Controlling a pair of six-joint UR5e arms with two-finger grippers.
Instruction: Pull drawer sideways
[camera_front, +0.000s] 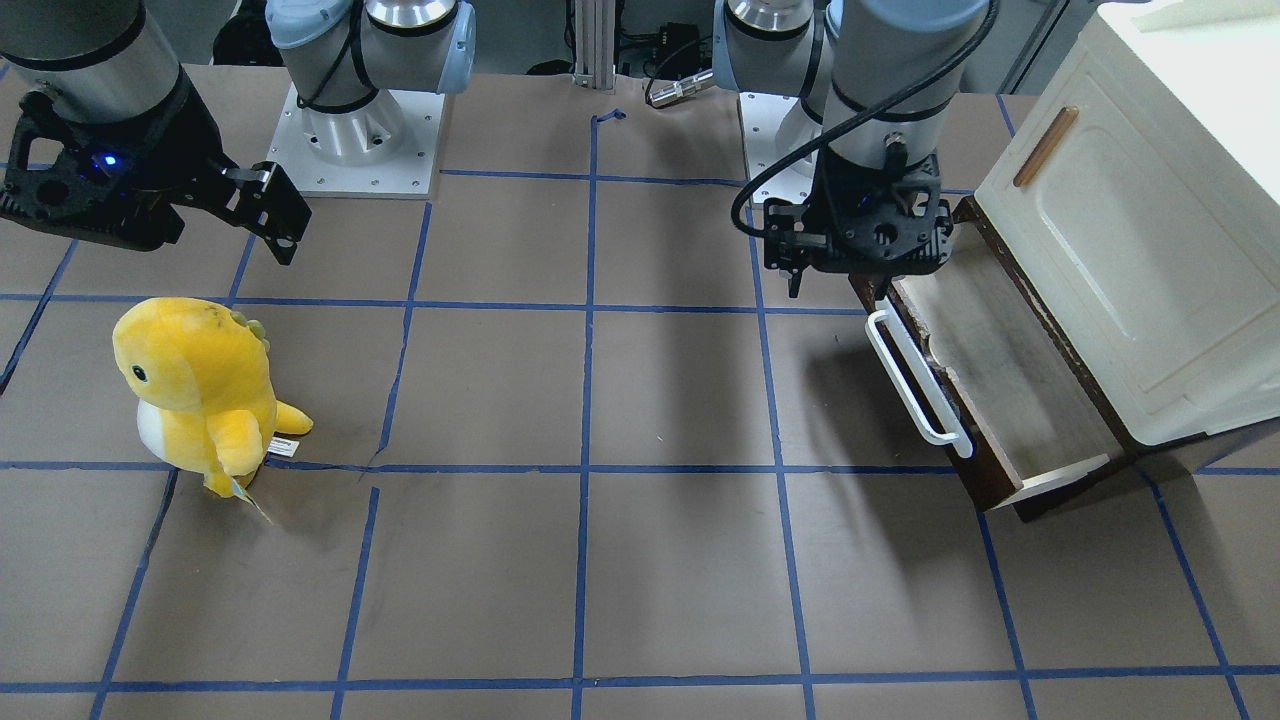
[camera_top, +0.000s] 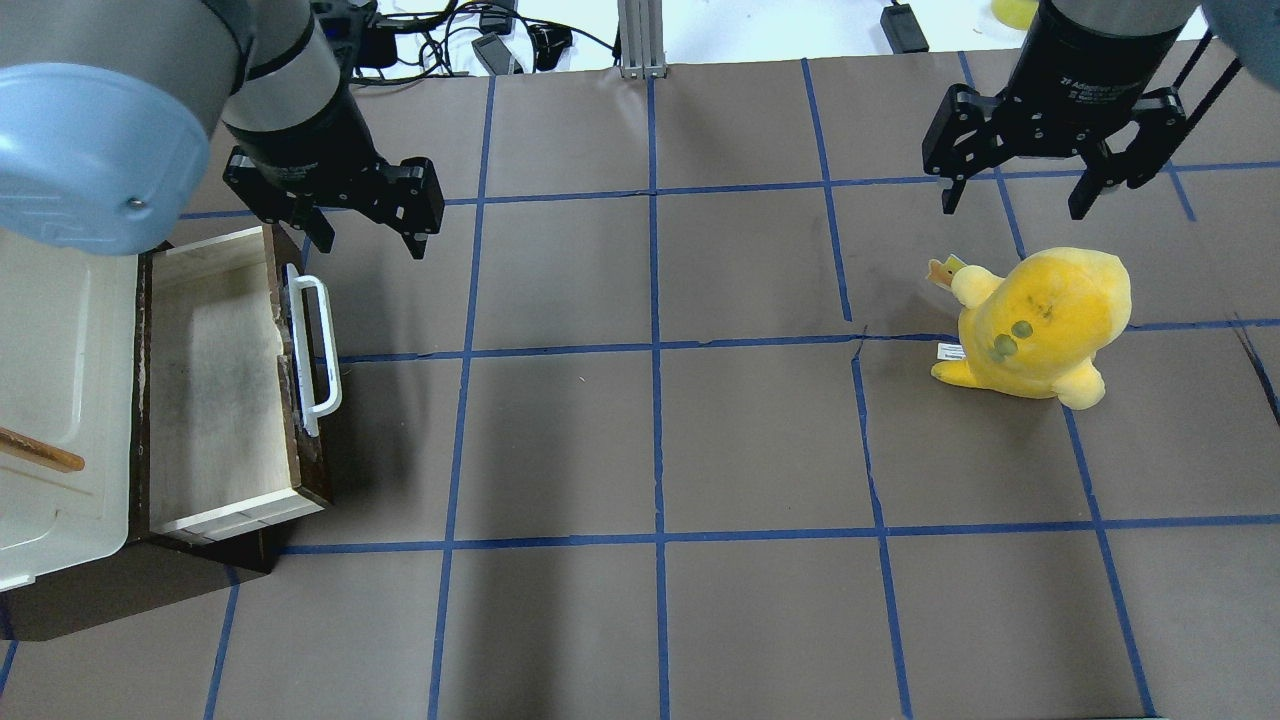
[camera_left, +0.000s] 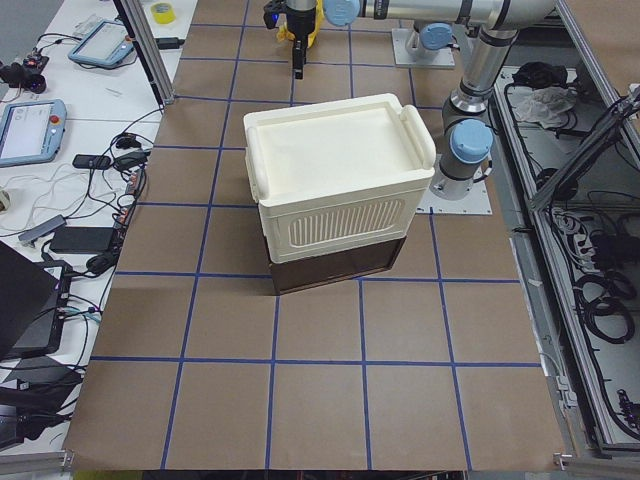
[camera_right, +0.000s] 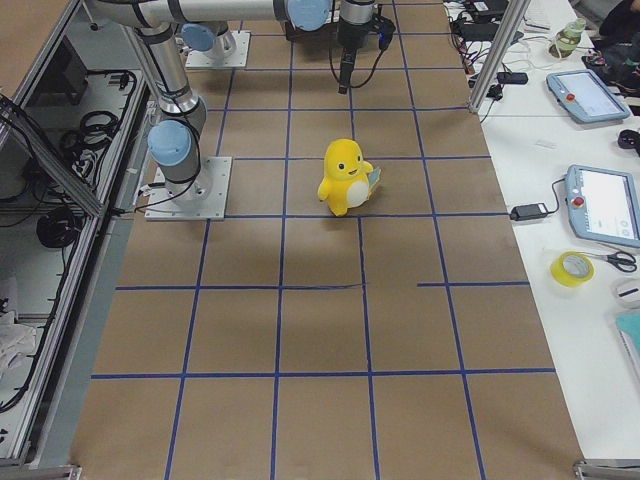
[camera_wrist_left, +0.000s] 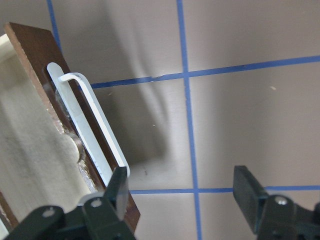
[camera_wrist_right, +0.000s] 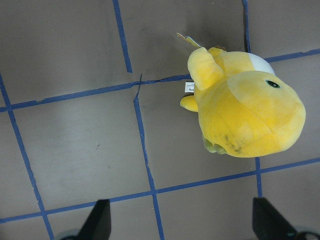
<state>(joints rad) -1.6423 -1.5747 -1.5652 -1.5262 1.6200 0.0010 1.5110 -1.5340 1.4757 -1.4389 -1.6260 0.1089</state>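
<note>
The dark brown drawer stands pulled out from under the cream cabinet, its pale wood inside showing. Its white bar handle runs along the front and also shows in the front view and the left wrist view. My left gripper is open and empty. It hovers at the far end of the handle, on the table side of the drawer front, one finger over the handle's end. My right gripper is open and empty, far off above the table.
A yellow plush toy stands on the brown table below my right gripper; it also shows in the right wrist view. The cabinet's cream door carries a small wooden handle. Blue tape lines grid the table.
</note>
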